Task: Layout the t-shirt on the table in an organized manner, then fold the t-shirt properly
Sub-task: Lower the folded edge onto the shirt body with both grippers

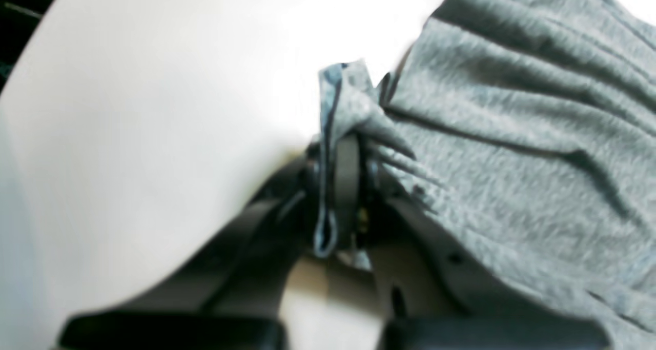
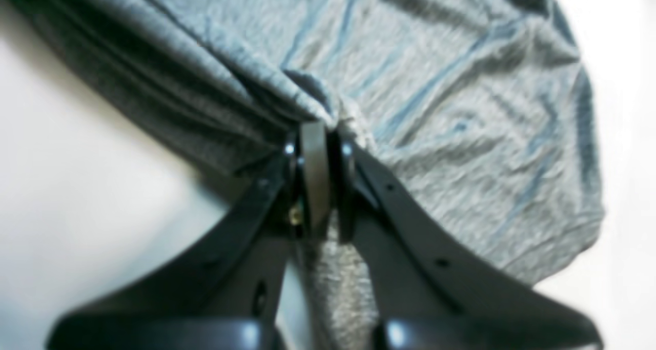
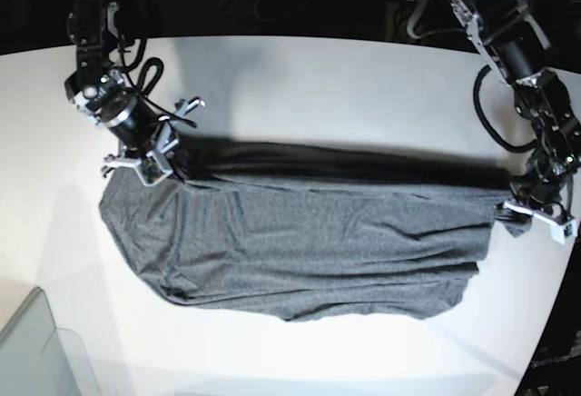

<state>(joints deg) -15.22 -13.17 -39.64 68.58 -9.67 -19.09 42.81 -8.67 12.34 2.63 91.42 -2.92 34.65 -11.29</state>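
Your left gripper (image 1: pixel 346 186) is clamped on a bunched edge of the t-shirt (image 1: pixel 512 150). The jaws are pinched together with a twist of grey cloth squeezed between them, and a small flap sticks up past the tips. In the base view that gripper (image 3: pixel 536 216) sits at the shirt's right end, right where the fabric narrows to a point.

Your right gripper (image 2: pixel 318 170) is also closed tight on fabric. The jaws meet on a gathered fold of the t-shirt (image 2: pixel 435 109), and creases fan out from the pinch point. In the base view it (image 3: pixel 150 162) holds the upper left corner of the shirt.

Between the two grips the t-shirt (image 3: pixel 309 251) is stretched across the table (image 3: pixel 318 87), running left to right. The top edge is pulled into a fairly straight dark line from one gripper to the other, folded over along that line. The rest of the cloth spreads toward you from that edge and lies on the tabletop, with a rounded lower outline and shallow wrinkles. The left end bulges out past the right gripper; the right end tapers in to the left gripper.

Wrist views are blurry, so you can't tell which part of the garment (hem, shoulder, sleeve) each gripper has.

White tabletop shows on all sides of the shirt. A translucent panel (image 3: pixel 36 351) sits at the table's near left corner, well apart from the cloth.
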